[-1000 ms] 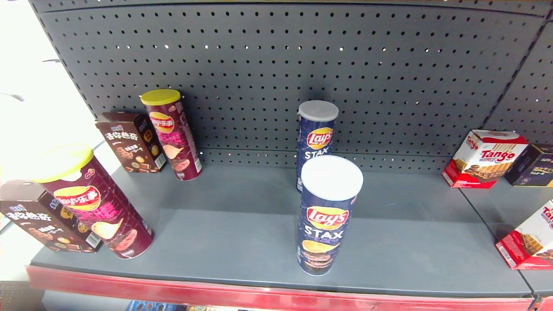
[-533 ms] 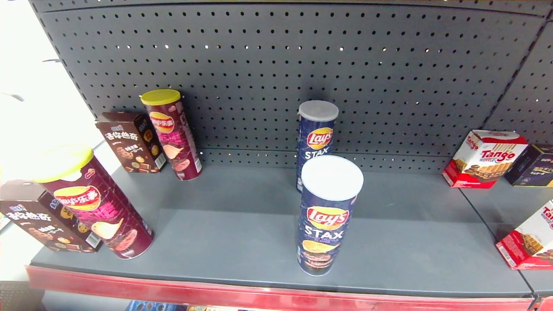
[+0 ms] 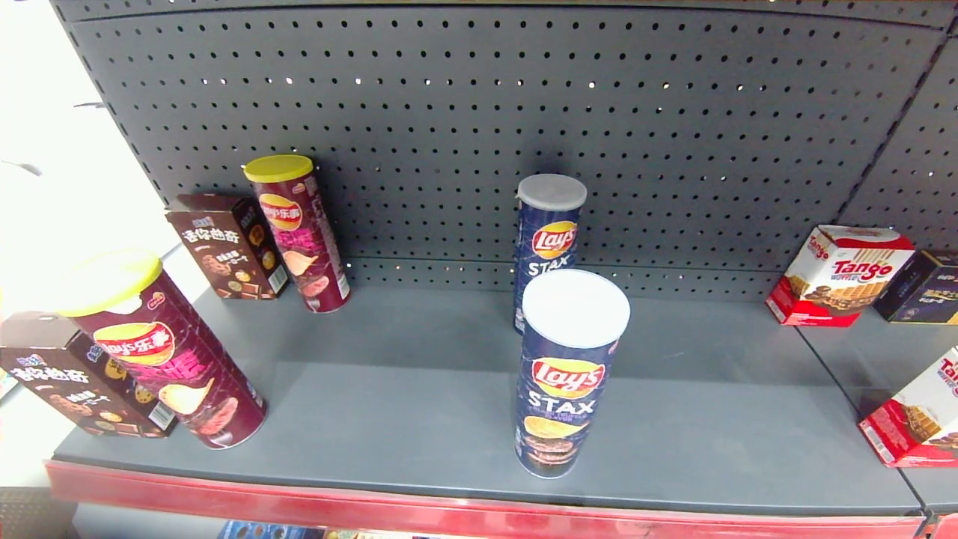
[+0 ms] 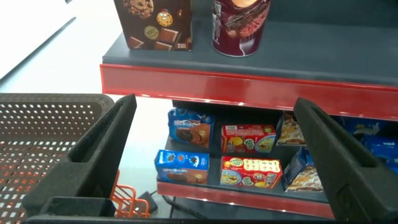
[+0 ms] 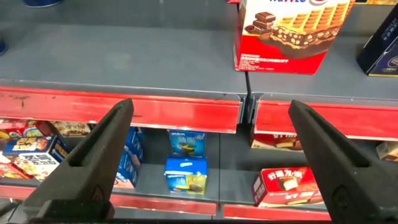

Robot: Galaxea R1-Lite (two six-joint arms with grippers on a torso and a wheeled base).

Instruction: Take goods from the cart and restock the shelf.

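Across the last second nothing on the shelf (image 3: 419,404) has shifted. Each tube and box stands where it stood, which suggests no item is on its way up yet and the restocking is between picks. The left claw (image 4: 214,106) has its fingers wide apart with nothing between them, and the right claw (image 5: 211,106) is equally spread and empty. The cart (image 4: 43,124), the source of the goods, shows as a wire-mesh basket close beside the left claw, outside one finger and lower than the shelf edge. What it holds cannot be made out through the mesh. Ahead of the left claw and above its fingertips, a brown cookie box (image 4: 152,25) and a maroon crisp tube (image 4: 239,28) stand near the shelf's red front lip. Ahead of the right claw and above its tips sits a red-and-white wafer box (image 5: 289,34). Beyond both claws, under that lip, lower shelves carry small biscuit boxes. From the head, the shelf also holds two blue crisp tubes, one at the front (image 3: 569,374) and one behind it (image 3: 548,239). A second maroon tube (image 3: 299,232) and cookie box (image 3: 224,254) stand at the back, with bare grey board between these groups. Those gaps look like the room for whatever is lifted next.
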